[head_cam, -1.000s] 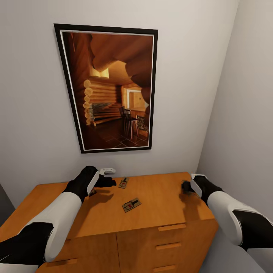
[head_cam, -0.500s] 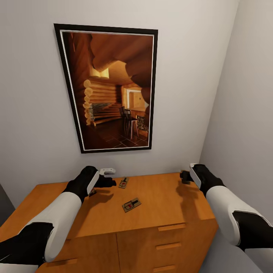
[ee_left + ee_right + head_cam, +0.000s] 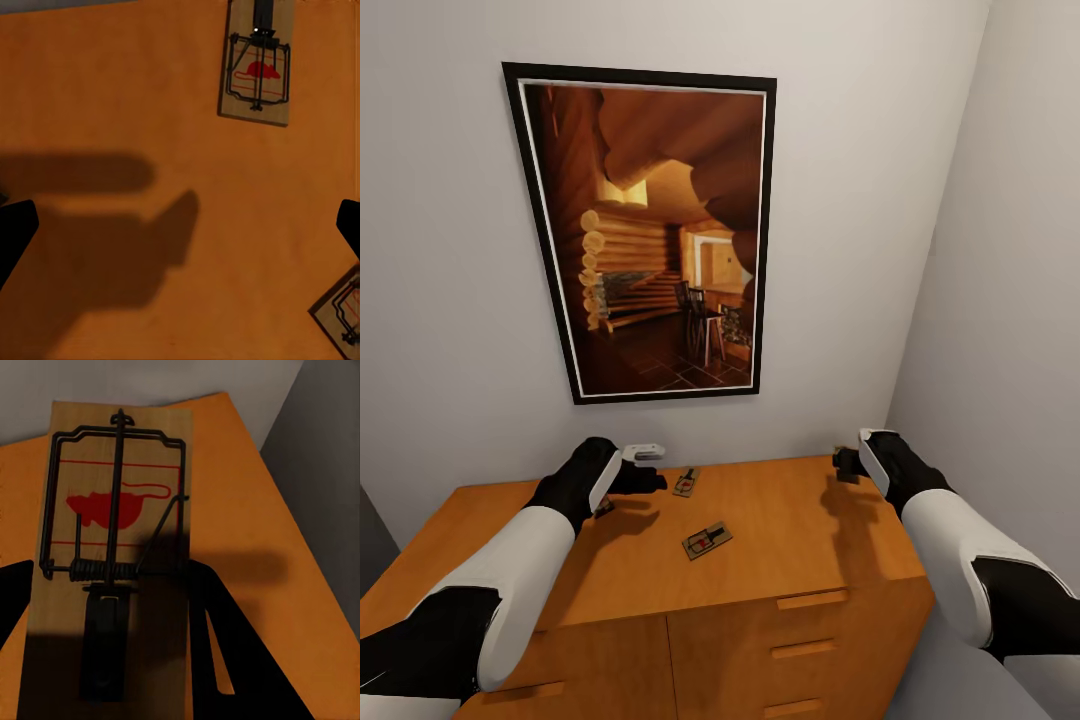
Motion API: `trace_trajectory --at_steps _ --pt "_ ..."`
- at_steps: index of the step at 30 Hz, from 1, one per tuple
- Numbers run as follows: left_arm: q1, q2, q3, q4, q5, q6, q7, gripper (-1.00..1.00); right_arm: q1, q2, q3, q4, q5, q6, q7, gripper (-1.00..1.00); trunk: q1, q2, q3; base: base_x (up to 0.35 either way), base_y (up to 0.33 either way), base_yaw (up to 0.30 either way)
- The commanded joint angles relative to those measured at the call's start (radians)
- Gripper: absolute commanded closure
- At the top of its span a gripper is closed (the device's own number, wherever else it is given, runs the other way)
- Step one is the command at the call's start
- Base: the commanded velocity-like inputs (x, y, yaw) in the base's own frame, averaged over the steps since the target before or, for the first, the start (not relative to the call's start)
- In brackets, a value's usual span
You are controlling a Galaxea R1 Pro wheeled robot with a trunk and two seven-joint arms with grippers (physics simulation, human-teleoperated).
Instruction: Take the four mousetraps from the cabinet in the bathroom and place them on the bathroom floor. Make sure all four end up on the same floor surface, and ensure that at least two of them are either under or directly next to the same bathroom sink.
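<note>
White walls and a framed cabin picture (image 3: 650, 235) stood behind the orange cabinet (image 3: 660, 560). Two mousetraps lay flat on its top, one in the middle (image 3: 707, 539) and one near the wall (image 3: 686, 482). The left tool (image 3: 645, 478) hung low above the top with fingers apart, holding nothing, probably ready for a trap. The right tool (image 3: 847, 465) was raised over the right corner with a mousetrap (image 3: 112, 547) between its fingers; it seemed closed on it, likely for carrying to the floor.

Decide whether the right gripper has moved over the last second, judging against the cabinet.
Yes. The right gripper has risen off the cabinet top, toward the wall.
</note>
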Motion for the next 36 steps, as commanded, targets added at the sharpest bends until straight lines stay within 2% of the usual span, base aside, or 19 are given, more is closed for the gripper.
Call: trace_trajectory --at_steps 1,19,34,36 --pt "-0.001 0.000 -0.002 -0.001 0.004 0.004 0.000 -1.00 -0.001 0.000 -0.004 -0.001 -0.005 0.004 -0.005 1.00 0.000 -0.001 -0.002 0.000 0.000 0.000" --pt "-0.001 -0.004 -0.001 0.012 0.012 0.005 -0.007 -1.00 -0.001 0.001 0.000 -0.003 0.000 0.001 -0.006 1.00 0.000 -0.001 -0.002 0.000 0.000 0.000" --pt "0.000 -0.030 -0.005 0.066 0.003 0.003 -0.055 -1.00 -0.001 0.000 0.002 -0.002 0.004 0.000 -0.008 1.00 0.000 -0.001 -0.002 0.000 0.000 0.000" --pt "0.000 -0.041 -0.006 0.067 0.002 0.002 -0.057 -1.00 -0.001 0.000 0.002 -0.002 0.004 0.000 -0.008 1.00 0.000 -0.001 -0.002 0.000 0.000 0.000"
